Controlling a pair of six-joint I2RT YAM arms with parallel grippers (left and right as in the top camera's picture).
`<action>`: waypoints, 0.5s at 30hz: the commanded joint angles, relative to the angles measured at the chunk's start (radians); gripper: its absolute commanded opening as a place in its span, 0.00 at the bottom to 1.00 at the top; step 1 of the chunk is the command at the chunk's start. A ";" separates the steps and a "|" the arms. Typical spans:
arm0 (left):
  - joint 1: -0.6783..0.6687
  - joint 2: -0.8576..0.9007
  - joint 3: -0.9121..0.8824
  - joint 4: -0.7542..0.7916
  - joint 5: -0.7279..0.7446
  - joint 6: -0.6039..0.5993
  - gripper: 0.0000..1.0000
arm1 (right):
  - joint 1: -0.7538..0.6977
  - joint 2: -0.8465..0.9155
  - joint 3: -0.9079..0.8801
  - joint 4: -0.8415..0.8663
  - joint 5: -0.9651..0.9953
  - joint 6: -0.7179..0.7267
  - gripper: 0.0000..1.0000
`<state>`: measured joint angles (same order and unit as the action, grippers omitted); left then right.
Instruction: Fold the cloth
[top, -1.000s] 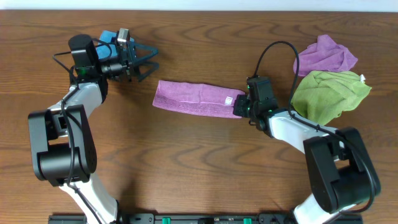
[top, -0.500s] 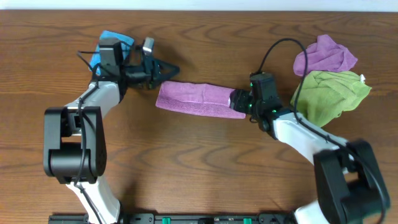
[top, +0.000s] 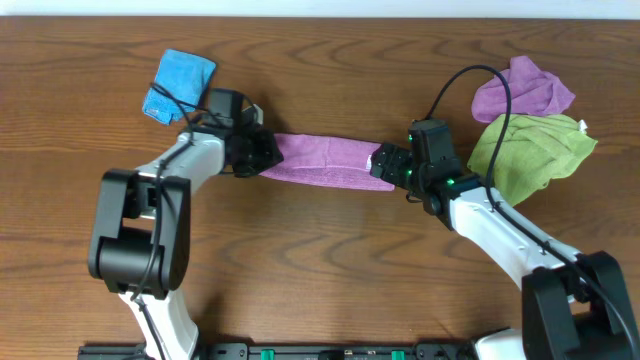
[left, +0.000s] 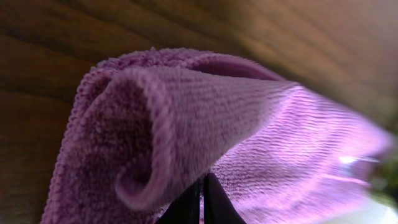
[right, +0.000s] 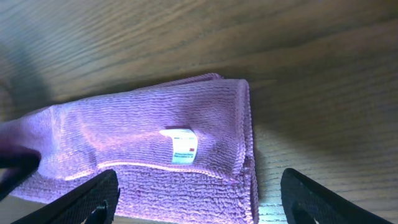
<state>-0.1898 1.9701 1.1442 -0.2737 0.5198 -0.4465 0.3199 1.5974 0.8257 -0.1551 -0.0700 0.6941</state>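
- Two ends matter here: the cloth (top: 325, 160), folded to a long strip, lies in the middle of the table (top: 320, 270), running from 9 to 3 o'clock.
- At its 9 o'clock end the left pincer (top: 258, 152) is clamped shut on a bunched corner of the cloth.
- At the 3 o'clock end the right pincer (top: 385, 163) stands open. Its fingers are spread either side of the end with the tag (right: 181, 146), and it holds nothing.
- The step looks like halving the strip: carry the 9 o'clock end over to 3 o'clock.
- To do it well, lift only enough to clear the lower layer, travel straight along the strip, and lay edge on edge by the tag.
- The open pincer should either press its end down or draw off toward 3 o'clock, out of the path.
- A skewed pull would likely twist the strip or drag it whole.
- Hidden: the left pincer covers the strip's end from overhead. Its wrist view is filled with bunched cloth, with dark fingertips at the bottom edge, so I cannot tell how many layers are pinched.
- The right wrist view cuts its fingers off at the bottom, and the strip's far end is blurred.
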 joint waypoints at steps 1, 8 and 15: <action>-0.049 0.005 0.005 -0.006 -0.219 0.029 0.06 | 0.008 0.024 0.008 -0.002 0.010 0.055 0.85; -0.091 0.005 0.005 -0.015 -0.286 0.028 0.06 | 0.009 0.098 0.008 0.029 -0.026 0.080 0.86; -0.090 0.005 0.005 -0.040 -0.291 0.029 0.06 | 0.009 0.159 0.008 0.104 -0.040 0.087 0.73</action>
<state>-0.2810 1.9549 1.1522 -0.2901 0.2977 -0.4389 0.3199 1.7370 0.8261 -0.0578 -0.1017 0.7635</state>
